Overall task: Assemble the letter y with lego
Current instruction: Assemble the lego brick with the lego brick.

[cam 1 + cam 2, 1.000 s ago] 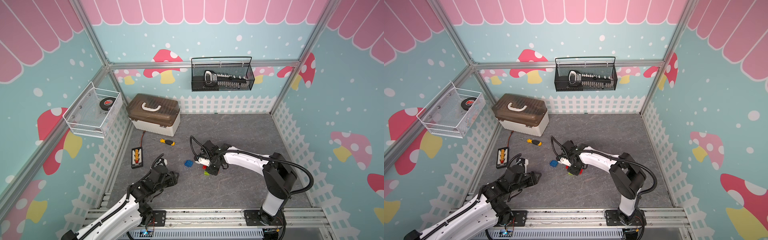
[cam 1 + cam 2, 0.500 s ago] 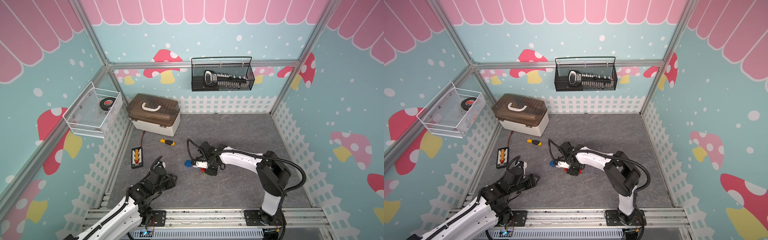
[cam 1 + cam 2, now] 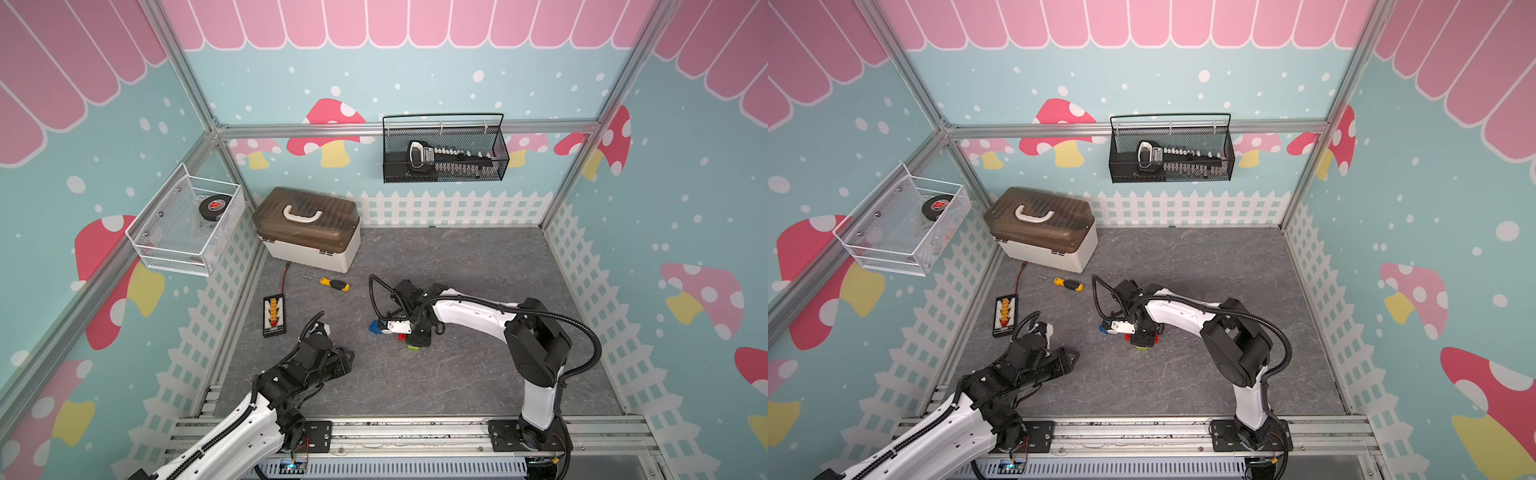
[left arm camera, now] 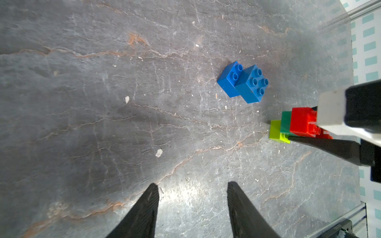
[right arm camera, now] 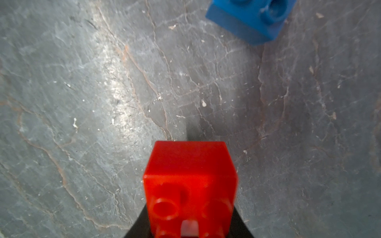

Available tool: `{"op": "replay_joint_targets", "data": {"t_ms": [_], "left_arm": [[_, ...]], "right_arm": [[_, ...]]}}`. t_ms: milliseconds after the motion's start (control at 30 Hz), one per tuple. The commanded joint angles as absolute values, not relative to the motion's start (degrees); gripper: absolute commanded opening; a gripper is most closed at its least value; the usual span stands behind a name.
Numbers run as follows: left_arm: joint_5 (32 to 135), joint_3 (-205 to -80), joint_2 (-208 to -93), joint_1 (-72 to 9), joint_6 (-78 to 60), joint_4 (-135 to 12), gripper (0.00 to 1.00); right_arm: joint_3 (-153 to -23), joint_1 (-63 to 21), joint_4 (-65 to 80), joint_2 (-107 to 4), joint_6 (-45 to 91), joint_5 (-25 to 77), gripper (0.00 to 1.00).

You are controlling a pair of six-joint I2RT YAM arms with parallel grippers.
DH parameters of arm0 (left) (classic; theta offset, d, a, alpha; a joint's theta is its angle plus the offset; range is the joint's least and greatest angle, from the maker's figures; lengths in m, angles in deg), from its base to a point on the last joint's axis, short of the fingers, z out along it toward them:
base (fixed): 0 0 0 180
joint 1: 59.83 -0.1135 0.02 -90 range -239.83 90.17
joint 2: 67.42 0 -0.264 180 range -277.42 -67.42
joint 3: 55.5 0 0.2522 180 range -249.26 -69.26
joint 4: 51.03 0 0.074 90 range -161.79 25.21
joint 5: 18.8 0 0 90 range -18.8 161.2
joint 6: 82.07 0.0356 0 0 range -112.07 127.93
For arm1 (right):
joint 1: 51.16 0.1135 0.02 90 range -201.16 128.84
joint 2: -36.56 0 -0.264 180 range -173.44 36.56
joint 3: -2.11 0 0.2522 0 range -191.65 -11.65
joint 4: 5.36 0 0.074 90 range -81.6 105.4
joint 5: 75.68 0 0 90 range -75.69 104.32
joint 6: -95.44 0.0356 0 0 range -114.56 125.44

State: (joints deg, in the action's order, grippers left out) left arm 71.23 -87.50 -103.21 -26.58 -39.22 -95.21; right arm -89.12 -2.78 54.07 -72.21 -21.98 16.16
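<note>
Gripping the red, dark-green and lime stack point(image 4: 285, 123), the right hand point(image 3: 417, 338) is clamped shut over mid-counter point(image 3: 457, 374). The joined blue bricks point(image 4: 243, 82) lie just beside it toward the left edge, farther from the left hand point(image 4: 192, 184), half-open and empty near the front edge. Since a second ago, the stack has edged closer to the blue pair.

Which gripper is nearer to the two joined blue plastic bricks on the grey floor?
Right. The right gripper, shut on the red, green and lime brick stack, is just beside the blue bricks; the left gripper hovers open, farther away.
</note>
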Motion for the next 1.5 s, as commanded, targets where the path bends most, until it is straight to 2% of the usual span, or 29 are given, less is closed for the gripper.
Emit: {"op": "replay_joint_targets", "data": {"t_ms": [0,533,767,1067,1467], "left_arm": [[71.2,-86.6,-103.3,-27.3,-39.6,-95.3,0.55],[71.5,-86.0,-103.1,-27.9,-39.8,-95.2,0.54],[71.6,-85.9,-103.1,-27.9,-39.7,-94.9,0.54],[71.6,-86.0,-103.1,-28.1,-39.6,-95.0,0.54],[71.5,-86.3,-103.5,-28.4,-39.4,-94.9,0.54]], "right_arm": [[-87.9,-2.4,56.7,-73.5,-23.7,16.7,0.28],[-87.1,-0.8,56.7,-75.6,-22.5,15.9,0.29],[-87.6,-0.3,56.7,-77.5,-20.4,11.6,0.28],[-87.6,1.1,58.2,-81.9,-18.7,12.0,0.24],[-85.2,1.5,57.2,-82.9,-17.4,13.0,0.24]]}}
